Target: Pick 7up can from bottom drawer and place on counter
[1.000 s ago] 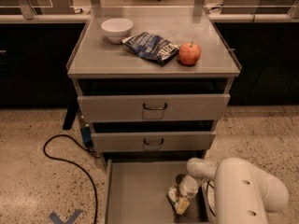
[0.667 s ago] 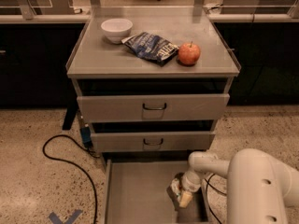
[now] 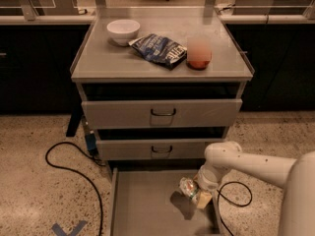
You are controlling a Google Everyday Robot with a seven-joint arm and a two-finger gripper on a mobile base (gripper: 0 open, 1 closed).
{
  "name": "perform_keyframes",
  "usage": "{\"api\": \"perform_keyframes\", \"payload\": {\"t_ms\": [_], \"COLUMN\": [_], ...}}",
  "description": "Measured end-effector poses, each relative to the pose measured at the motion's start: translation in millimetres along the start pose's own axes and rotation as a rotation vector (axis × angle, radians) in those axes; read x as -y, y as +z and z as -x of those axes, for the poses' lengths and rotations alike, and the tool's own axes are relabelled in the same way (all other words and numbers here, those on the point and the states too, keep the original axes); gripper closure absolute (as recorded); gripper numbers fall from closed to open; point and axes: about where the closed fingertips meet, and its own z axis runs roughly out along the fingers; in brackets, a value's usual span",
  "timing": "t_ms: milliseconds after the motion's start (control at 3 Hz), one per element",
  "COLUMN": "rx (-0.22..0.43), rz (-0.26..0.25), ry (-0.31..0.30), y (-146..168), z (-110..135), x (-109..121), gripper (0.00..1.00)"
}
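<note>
Against a second ago, the robot's two-finger gripper [image 3: 197, 194] sits higher over the flat grey floor of the open bottom drawer [image 3: 142, 205]. The bulky white arm [image 3: 246, 162], which filled the lower right corner, now reaches in as a slimmer link from the right edge. The small cylindrical silver-ended 7up can [image 3: 187, 185] has come up with it. The gripper is closed around the can and holds it tilted at the drawer's right side, with a dark shadow on the floor just below and left (so the can looks clear of the floor). Nothing on the flat rectangular light-grey counter [image 3: 118, 65] has shifted.

Counted, there are one can, one gripper and three grey metal drawers. The lowest is pulled out; the top drawer [image 3: 118, 113] and the middle drawer [image 3: 123, 150] each carry one dark handle. On the counter are one round white bowl [image 3: 123, 30], one crumpled blue chip bag [image 3: 160, 49] and one reddish apple [image 3: 199, 54], with the bag between the other two. Two black cables lie on the speckled floor: a long cable [image 3: 74, 166] left of the cabinet and a short loop [image 3: 241, 200] right of the drawer.
</note>
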Motion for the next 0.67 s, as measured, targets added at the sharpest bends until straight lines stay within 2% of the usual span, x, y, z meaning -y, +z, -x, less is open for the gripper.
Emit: {"api": "perform_keyframes", "payload": {"t_ms": [333, 667], "rx": [-0.011, -0.024], "rz": [-0.016, -0.054], "ry": [-0.104, -0.145], "y": [-87.1, -174.9], "z": [22.1, 37.0], "x": [3.2, 27.0], "gripper": [1.00, 1.00]}}
